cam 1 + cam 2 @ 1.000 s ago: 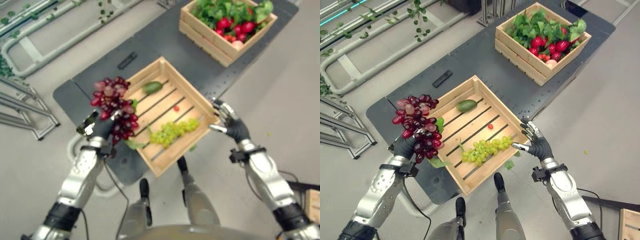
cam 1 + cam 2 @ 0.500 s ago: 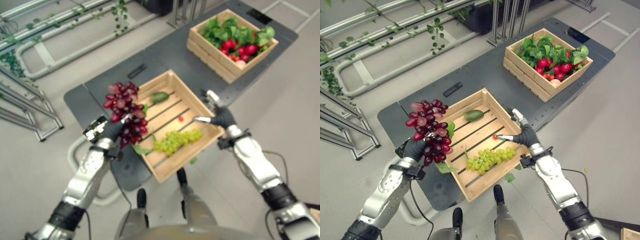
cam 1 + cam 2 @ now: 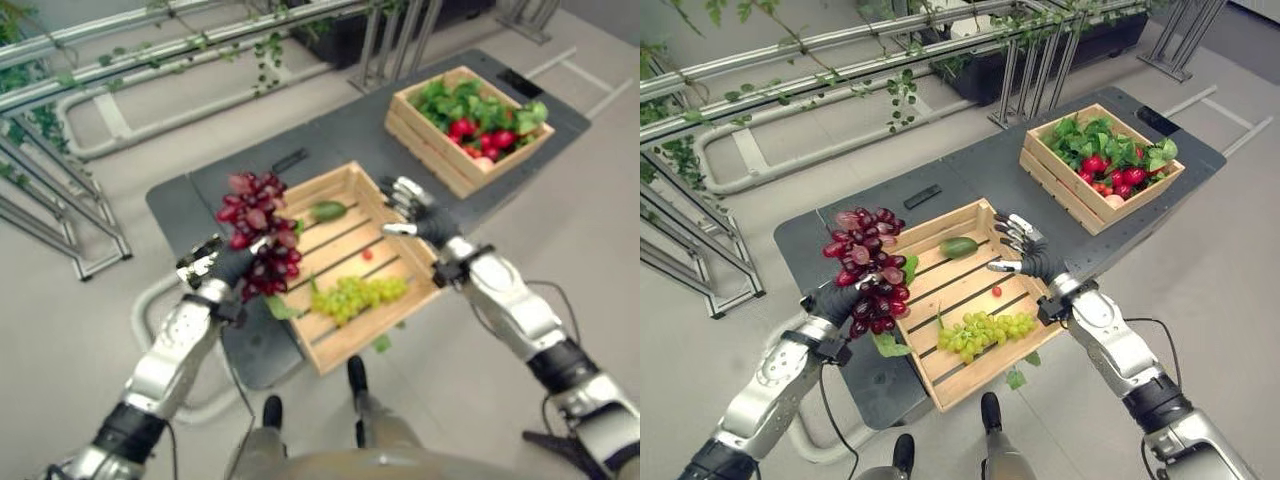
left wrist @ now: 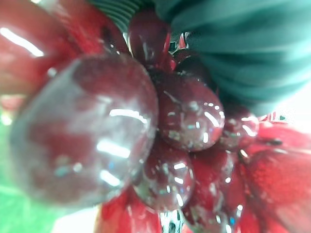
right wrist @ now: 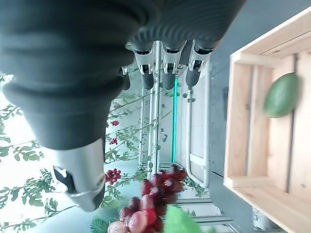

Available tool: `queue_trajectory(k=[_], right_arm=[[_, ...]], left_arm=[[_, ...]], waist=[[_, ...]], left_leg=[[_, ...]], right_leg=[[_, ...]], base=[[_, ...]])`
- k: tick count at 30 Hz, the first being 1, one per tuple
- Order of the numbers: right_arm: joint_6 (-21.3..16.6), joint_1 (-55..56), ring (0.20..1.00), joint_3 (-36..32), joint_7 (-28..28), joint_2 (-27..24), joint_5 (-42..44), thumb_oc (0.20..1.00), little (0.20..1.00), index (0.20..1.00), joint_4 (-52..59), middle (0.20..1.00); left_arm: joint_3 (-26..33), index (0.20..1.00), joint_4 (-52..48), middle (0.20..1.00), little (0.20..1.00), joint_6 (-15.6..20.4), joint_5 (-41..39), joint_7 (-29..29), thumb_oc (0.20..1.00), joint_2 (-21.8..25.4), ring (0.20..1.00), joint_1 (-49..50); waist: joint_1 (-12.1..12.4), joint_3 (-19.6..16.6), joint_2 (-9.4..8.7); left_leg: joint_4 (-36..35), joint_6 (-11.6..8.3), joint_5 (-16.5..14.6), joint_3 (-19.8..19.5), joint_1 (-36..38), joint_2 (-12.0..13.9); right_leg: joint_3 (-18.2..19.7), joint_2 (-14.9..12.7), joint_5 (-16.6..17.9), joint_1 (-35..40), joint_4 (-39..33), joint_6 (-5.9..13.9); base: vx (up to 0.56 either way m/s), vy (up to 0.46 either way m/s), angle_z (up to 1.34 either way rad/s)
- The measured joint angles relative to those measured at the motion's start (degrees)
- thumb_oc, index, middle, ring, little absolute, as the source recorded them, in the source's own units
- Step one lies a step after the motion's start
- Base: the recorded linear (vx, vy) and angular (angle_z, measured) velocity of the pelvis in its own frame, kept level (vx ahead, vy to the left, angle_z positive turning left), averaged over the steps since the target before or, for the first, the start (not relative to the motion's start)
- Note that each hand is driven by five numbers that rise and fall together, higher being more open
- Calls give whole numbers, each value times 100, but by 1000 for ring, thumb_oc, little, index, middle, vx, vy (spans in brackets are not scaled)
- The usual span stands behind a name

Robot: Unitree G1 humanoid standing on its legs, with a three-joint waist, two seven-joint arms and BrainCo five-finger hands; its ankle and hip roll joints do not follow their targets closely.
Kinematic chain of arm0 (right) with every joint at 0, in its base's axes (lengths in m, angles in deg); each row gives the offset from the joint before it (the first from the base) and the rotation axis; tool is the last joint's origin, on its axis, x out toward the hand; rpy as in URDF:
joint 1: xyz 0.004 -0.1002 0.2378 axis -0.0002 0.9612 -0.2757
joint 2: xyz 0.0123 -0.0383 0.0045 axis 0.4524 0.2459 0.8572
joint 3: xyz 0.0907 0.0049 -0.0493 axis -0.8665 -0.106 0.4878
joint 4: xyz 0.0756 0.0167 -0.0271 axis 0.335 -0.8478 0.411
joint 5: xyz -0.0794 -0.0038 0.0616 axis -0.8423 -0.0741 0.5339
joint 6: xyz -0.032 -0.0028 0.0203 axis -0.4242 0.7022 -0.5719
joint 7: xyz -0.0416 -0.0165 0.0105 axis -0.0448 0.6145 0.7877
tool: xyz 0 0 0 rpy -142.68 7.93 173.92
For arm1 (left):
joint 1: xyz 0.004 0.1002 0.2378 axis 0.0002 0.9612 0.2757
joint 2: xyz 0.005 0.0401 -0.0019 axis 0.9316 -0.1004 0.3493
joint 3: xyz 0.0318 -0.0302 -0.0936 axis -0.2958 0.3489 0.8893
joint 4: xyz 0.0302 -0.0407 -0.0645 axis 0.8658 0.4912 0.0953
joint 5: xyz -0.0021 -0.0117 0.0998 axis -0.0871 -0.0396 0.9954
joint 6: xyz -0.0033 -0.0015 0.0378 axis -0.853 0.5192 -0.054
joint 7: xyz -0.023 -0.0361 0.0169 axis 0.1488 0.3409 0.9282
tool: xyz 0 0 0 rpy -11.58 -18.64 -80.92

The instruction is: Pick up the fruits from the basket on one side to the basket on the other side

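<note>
Right eye view: left hand (image 3: 833, 300) grips the red grape bunch (image 3: 868, 272), raised beside the near crate (image 3: 962, 300)'s left rim. Right hand (image 3: 1025, 258), fingers spread, hovers empty over that crate. Carry the bunch high and level toward the far crate (image 3: 1100, 166); clear both rims.

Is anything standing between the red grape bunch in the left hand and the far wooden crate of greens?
Yes. The right hand, fingers spread, hovers over the near wooden crate, roughly between the red grape bunch held by the left hand and the far wooden crate.
</note>
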Motion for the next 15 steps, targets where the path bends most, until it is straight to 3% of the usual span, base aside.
queue_trajectory(k=[2, 15], right_arm=[[15, -73, 1000, 238, -16, 163, 8, 1000, 1000, 1000, -143, 1000], [236, -1369, 1000, 1184, -179, 8, 775, 1000, 1000, 1000, -578, 1000]], left_arm=[[-117, 200, -1, 200, 200, -1, 5, -25, 200, -13, 200, -120], [-490, 200, 23, 200, 200, -9, -41, -54, 200, 3, 200, -432]], waist=[[1, 0, 4], [150, -77, 77]], left_leg=[[72, 6, -37, -14, -44, 1], [254, -16, -101, -91, -108, 2]], right_leg=[[-5, 2, 44, -2, 0, -1], [-8, 19, 14, 23, 5, -15]], base=[[35, -8, 4], [2, -1, 1]])
